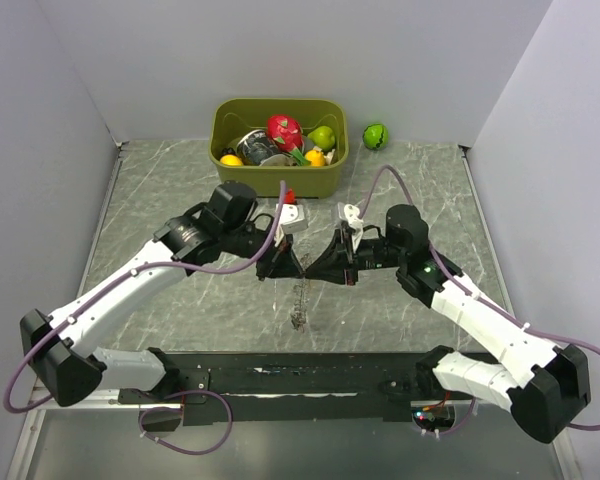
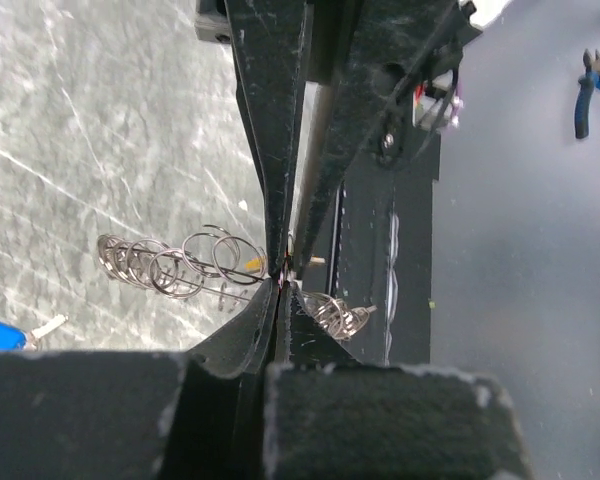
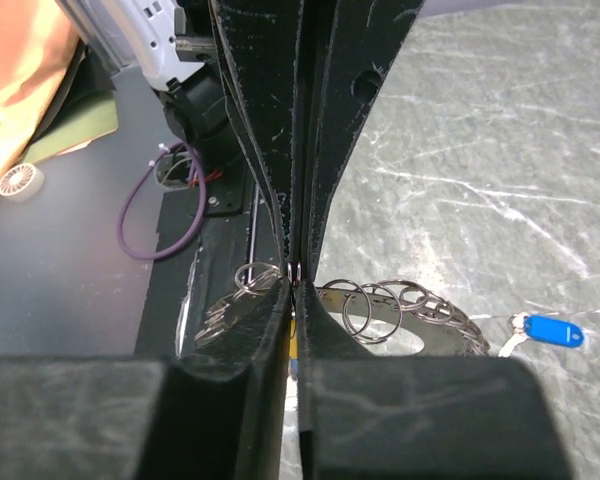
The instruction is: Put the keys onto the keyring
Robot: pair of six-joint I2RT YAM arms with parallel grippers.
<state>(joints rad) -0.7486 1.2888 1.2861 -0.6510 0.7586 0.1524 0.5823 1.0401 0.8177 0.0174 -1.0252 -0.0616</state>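
Observation:
My left gripper (image 1: 292, 268) and right gripper (image 1: 312, 268) meet tip to tip above the middle of the table. Both are shut on the keyring (image 1: 300, 300), which hangs below them. In the left wrist view the left gripper (image 2: 280, 283) pinches the keyring (image 2: 170, 265), a thin metal band strung with several small rings. In the right wrist view the right gripper (image 3: 295, 275) pinches the keyring (image 3: 400, 305) at a small ring. A blue key (image 3: 550, 330) lies on the table beyond; it also shows in the left wrist view (image 2: 0, 333). A yellow key (image 3: 293, 340) shows between the right fingers.
An olive bin (image 1: 230, 112) with toy fruits stands at the back centre, with a green ball (image 1: 376, 135) to its right. A small red thing (image 1: 289, 196) sits behind the left wrist. A black mat (image 1: 280, 375) lies along the near edge.

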